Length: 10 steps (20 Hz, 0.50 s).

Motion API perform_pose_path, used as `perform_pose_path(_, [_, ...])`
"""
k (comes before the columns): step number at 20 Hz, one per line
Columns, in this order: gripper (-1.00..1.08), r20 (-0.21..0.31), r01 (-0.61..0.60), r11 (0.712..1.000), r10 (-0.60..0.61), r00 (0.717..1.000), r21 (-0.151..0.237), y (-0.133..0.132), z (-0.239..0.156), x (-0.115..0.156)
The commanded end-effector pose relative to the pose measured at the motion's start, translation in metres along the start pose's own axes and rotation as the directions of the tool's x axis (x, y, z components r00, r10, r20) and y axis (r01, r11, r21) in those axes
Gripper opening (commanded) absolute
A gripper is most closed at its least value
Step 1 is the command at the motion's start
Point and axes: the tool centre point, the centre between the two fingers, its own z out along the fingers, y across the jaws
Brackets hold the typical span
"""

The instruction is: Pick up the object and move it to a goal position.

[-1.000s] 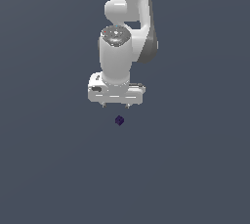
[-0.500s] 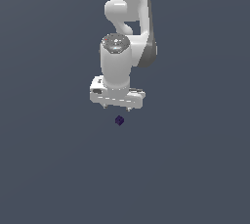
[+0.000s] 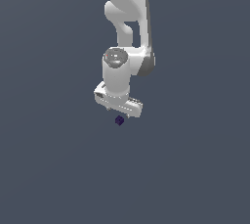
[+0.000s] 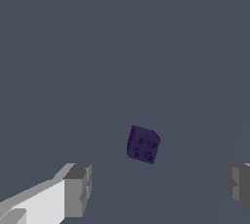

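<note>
My arm [image 3: 128, 17] has a smooth, glossy white plastic-looking shell with soft highlights. My jaws end in matt grey pads [image 4: 78, 190]. The tiny cube [image 4: 143, 144] looks like dark purple plastic with four round dimples on one face. The worktop [image 3: 49, 169] is flat, matt slate-grey, untextured.

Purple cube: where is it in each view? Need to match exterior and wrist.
Exterior view: the purple cube sits on the grey floor just below the white gripper, near frame centre.
Wrist view: the cube lies between and beyond the two fingertips, untouched.
Shared landmark: the gripper, jaws wide apart.
</note>
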Motion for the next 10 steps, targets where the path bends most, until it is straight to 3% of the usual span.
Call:
perform_pose_path(1, [1.00, 0.003, -0.073, 0.997, 0.073, 0.997, 0.005, 0.000, 0.012, -0.003])
perform_pose_path(10, [1.00, 0.008, -0.242, 0.970, 0.242, 0.970, 0.011, 0.002, 0.039, -0.009])
